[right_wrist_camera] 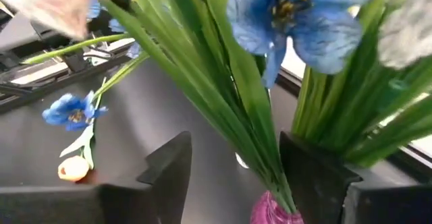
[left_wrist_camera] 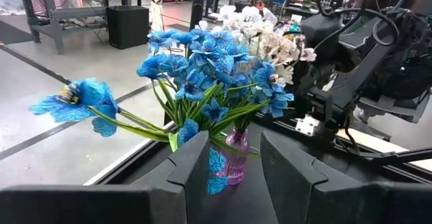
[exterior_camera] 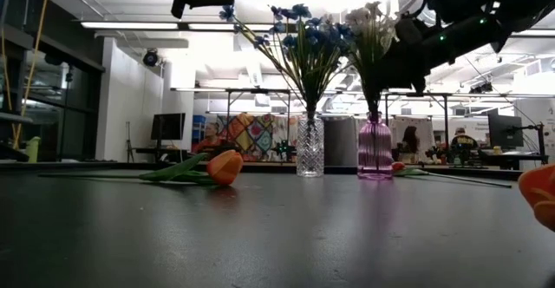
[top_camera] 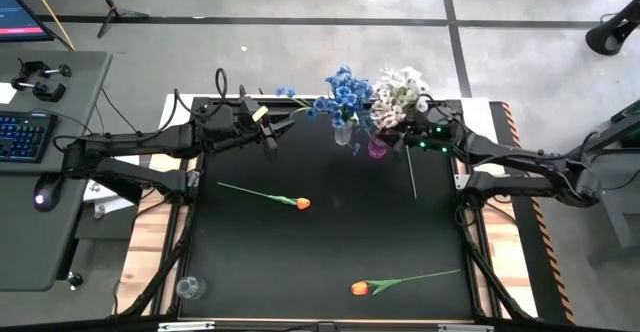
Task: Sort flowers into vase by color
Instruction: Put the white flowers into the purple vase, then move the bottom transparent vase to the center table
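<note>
Three orange tulips [top_camera: 301,203] on table [top_camera: 330,247] — both grippers open, near vases [top_camera: 377,148].

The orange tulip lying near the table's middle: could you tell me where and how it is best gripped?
Probably mid-stem, from straight above, fingers straddling the stem. The orange tulip lies flat with its thin stem stretched toward the left arm's side; the left gripper looks nearest.

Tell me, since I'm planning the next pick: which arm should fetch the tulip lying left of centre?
Left, probably. The left gripper is open and nearer that tulip; the right gripper is at the vases.
</note>
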`<state>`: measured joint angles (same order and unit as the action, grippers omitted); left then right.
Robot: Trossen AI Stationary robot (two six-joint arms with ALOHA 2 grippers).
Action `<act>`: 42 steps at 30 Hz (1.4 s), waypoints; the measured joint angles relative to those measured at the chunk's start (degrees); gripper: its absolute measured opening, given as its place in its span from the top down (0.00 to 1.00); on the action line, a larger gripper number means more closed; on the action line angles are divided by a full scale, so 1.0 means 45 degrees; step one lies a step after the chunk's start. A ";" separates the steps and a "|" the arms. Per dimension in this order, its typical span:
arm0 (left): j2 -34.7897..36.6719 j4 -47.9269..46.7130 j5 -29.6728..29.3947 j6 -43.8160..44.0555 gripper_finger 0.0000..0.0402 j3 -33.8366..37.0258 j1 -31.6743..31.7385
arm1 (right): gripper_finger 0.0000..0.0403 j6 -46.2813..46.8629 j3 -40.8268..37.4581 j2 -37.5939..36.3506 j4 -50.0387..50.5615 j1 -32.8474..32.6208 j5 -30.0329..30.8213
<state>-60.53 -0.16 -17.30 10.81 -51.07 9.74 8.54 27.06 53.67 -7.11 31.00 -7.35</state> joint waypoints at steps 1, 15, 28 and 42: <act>0.0000 0.0000 0.0000 0.0000 0.70 0.0000 0.0000 | 0.48 0.0000 0.0037 -0.0158 0.0255 0.0000 0.0005; 0.0000 0.0000 0.0000 -0.0005 0.70 0.0000 0.0000 | 0.48 0.0003 0.0871 -0.2399 0.4416 0.0000 -0.0033; 0.0002 -0.0093 0.1604 0.0997 0.70 0.0000 0.0000 | 0.48 0.1103 0.1313 -0.3800 0.8130 0.0000 -0.0637; 0.0005 -0.5746 0.4887 0.5871 0.70 0.0000 -0.1396 | 0.48 0.2749 0.1313 -0.3468 1.1701 0.0000 -0.1039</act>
<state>-60.51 -26.02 4.69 37.23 -51.07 3.45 20.91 32.97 38.06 45.54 31.00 -12.03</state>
